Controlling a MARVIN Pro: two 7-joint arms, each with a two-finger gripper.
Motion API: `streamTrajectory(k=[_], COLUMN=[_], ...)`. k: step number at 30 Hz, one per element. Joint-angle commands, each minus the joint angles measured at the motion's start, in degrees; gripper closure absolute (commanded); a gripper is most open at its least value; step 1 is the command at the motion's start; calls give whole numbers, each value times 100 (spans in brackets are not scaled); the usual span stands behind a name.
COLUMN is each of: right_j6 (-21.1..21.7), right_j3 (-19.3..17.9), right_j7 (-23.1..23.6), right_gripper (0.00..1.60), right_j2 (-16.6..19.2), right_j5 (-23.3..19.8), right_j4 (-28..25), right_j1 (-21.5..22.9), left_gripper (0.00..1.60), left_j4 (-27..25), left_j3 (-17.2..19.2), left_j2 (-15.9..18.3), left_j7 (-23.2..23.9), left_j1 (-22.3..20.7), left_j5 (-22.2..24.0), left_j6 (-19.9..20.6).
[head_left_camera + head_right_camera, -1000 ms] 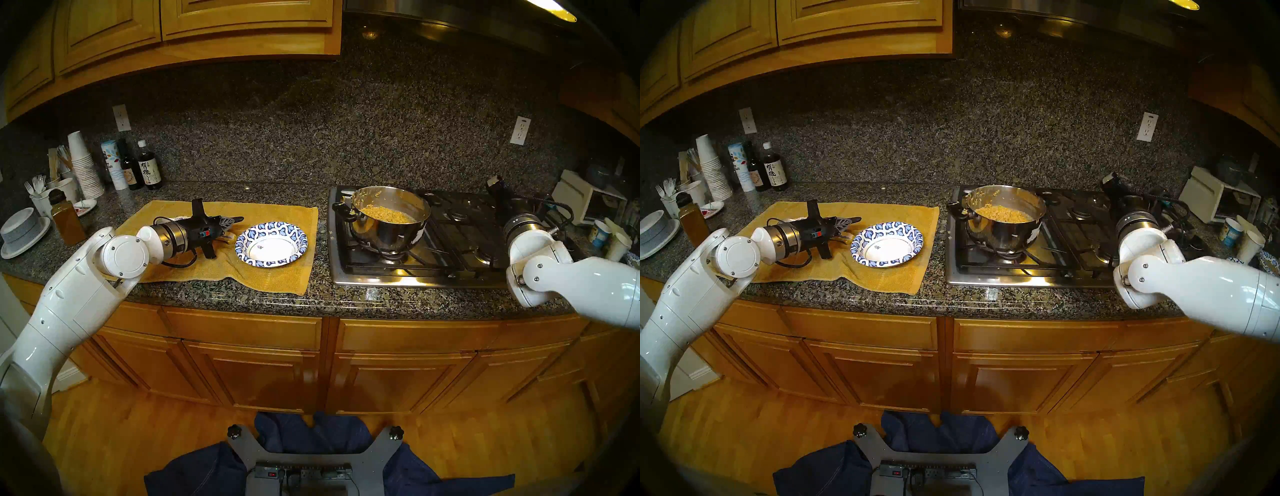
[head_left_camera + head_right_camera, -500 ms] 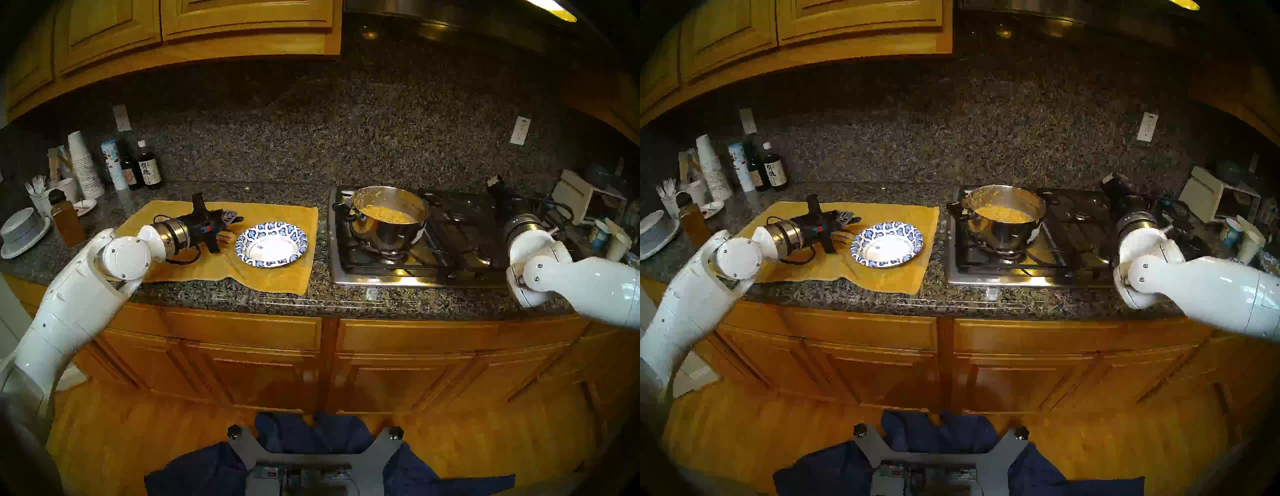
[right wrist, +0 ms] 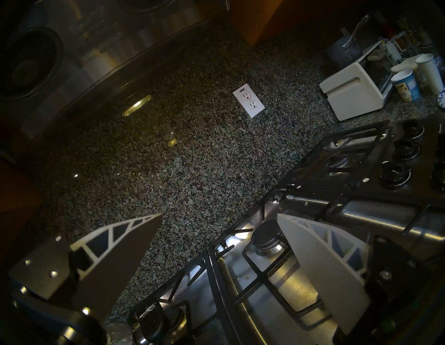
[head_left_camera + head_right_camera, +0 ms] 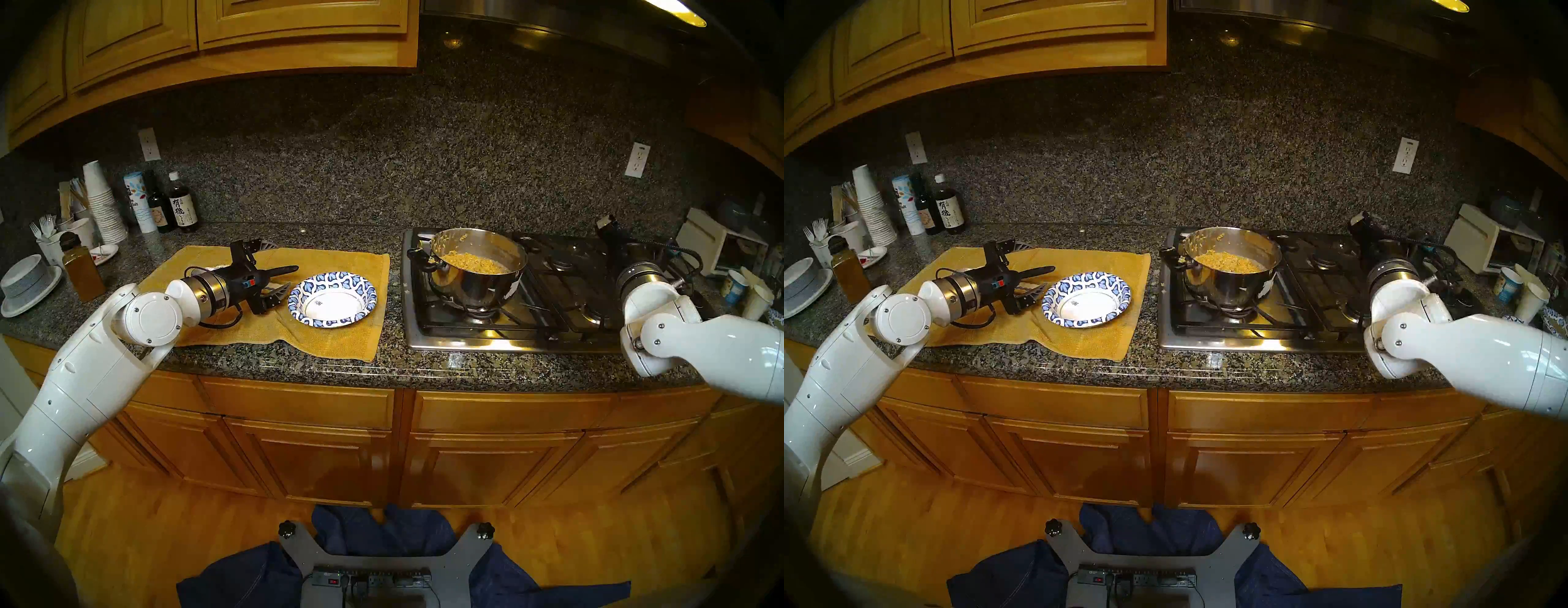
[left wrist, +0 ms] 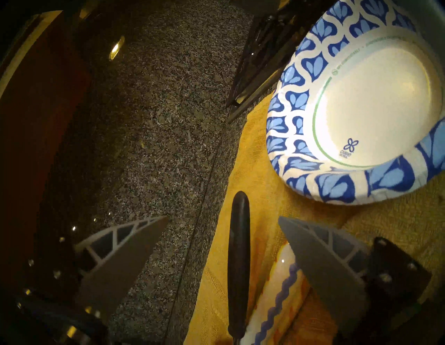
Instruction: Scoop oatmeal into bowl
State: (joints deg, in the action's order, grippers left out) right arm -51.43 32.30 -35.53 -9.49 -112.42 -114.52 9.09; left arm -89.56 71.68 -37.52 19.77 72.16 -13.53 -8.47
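Left hand (image 5: 222, 231) spread, dark ladle handle (image 5: 238, 253) between fingers, long axis pointing toward bowl (image 5: 296, 101).

Bench (image 4: 263, 365): speckled dark granite. Yellow cloth (image 4: 339, 339) left of centre, near edge short of the counter's front edge. Steel gas cooktop (image 4: 488, 339) set in right of it. Far left: paper cup stack (image 4: 104, 204), bottles (image 4: 182, 208), grey-and-white stacked bowls (image 4: 27, 282). Far right: white toaster oven (image 4: 717, 246), cups (image 4: 757, 301).
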Motion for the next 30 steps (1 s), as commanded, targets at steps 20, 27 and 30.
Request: streamTrajectory(k=[20, 27, 30], right_j6=[-25, -25, -25], right_j3=[-155, -155, -155], right_j7=[39, 39, 39], right_gripper=[0, 0, 0], right_j2=[-13, -13, -13], right_j5=[72, 74, 74], right_j4=[5, 5, 5], right_j1=[176, 176, 177], left_gripper=[0, 0, 0], left_j4=[389, 586, 655], left_j3=[-57, -140, -163], left_j2=[-472, -570, -610], left_j7=[-81, -33, -25], left_j1=[-678, -807, -856], left_j5=[-82, -192, -230], left_j6=[85, 24, -5])
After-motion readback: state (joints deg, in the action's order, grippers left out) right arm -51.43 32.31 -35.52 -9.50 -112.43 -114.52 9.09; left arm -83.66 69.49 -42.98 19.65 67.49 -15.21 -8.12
